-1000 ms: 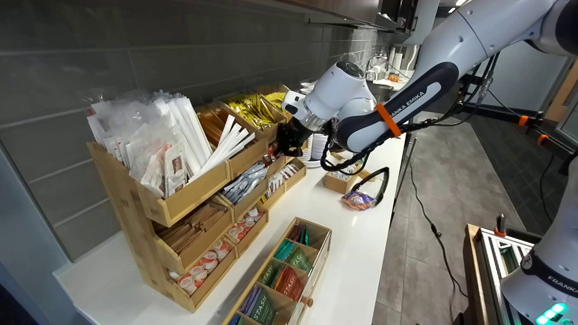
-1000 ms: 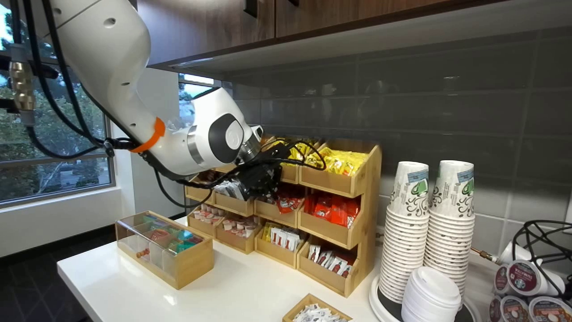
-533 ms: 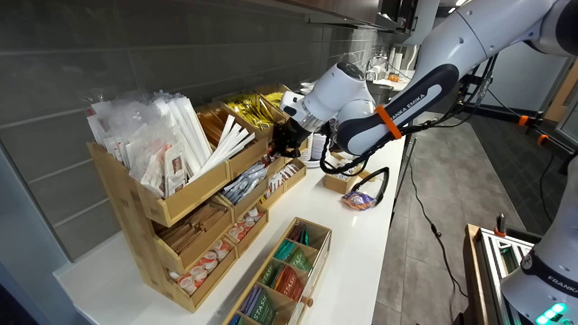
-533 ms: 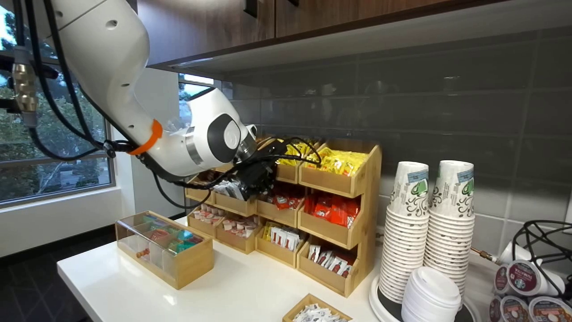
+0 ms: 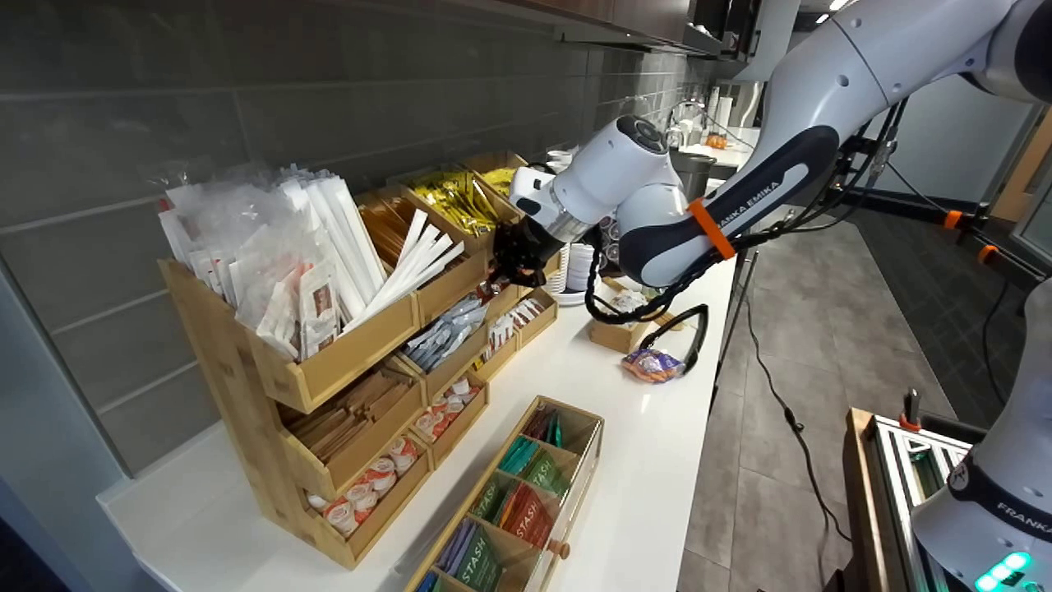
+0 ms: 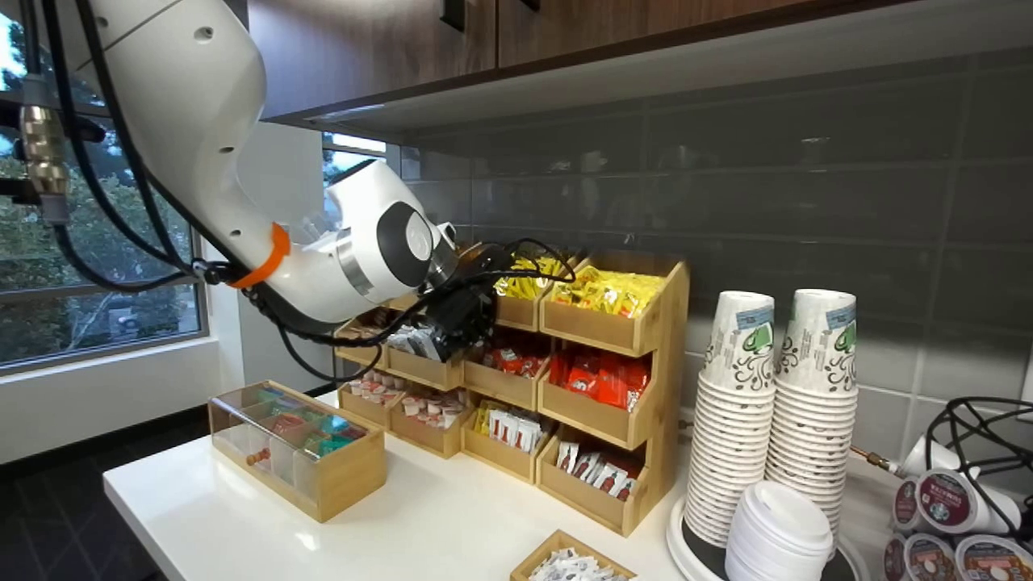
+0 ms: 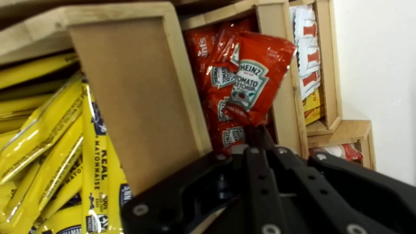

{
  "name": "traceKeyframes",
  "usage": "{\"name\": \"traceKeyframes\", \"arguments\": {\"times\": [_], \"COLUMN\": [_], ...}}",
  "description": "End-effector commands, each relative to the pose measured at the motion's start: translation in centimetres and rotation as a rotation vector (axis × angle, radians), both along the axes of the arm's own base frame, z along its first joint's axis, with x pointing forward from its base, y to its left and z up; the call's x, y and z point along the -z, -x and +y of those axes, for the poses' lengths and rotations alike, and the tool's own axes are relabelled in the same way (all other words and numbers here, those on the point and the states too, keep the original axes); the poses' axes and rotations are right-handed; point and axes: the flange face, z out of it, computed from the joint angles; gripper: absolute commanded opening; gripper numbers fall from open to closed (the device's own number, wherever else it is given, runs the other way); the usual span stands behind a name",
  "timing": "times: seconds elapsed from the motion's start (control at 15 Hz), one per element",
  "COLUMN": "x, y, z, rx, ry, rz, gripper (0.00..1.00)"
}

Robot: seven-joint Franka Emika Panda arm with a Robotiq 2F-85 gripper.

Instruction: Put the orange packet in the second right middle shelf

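The orange packet (image 7: 250,78), an orange-red ketchup sachet, is pinched by one edge in my gripper (image 7: 258,131), whose fingertips are together. In the wrist view it lies over the middle tier's second bin from the right (image 7: 232,110), which holds more ketchup packets, and overlaps its front wall. I cannot tell whether it touches them. In both exterior views my gripper is in front of the rack's middle tier (image 5: 509,275) (image 6: 468,327); its fingertips and most of the packet are hidden. The right-hand middle bin (image 6: 583,411), also with red packets, lies to the gripper's right in an exterior view.
The top tier above holds shiny yellow packets (image 7: 48,139) and white straws (image 5: 419,271). Bottom bins hold white packets (image 6: 515,432). A low wooden tea box (image 6: 347,476) stands in front. Cup stacks (image 6: 734,420) stand right of the rack. A cabinet (image 6: 581,40) hangs above.
In an exterior view my gripper has shifted slightly left, uncovering more of the second bin from the right. A red packet seen at the gripper's lower right one second ago is hidden now.
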Motion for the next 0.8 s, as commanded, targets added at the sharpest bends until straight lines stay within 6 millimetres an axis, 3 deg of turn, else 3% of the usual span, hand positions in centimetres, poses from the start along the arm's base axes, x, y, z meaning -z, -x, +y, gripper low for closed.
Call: {"name": "traceKeyframes", "arguments": {"times": [0.0, 0.73], "x": [-0.2, 2.8], "y": [-0.3, 0.8], "z": [-0.1, 0.4], "rx": [-0.043, -0.196], "ry": [0.006, -0.133], "rz": [-0.064, -0.188], "gripper": [0.0, 0.0]}}
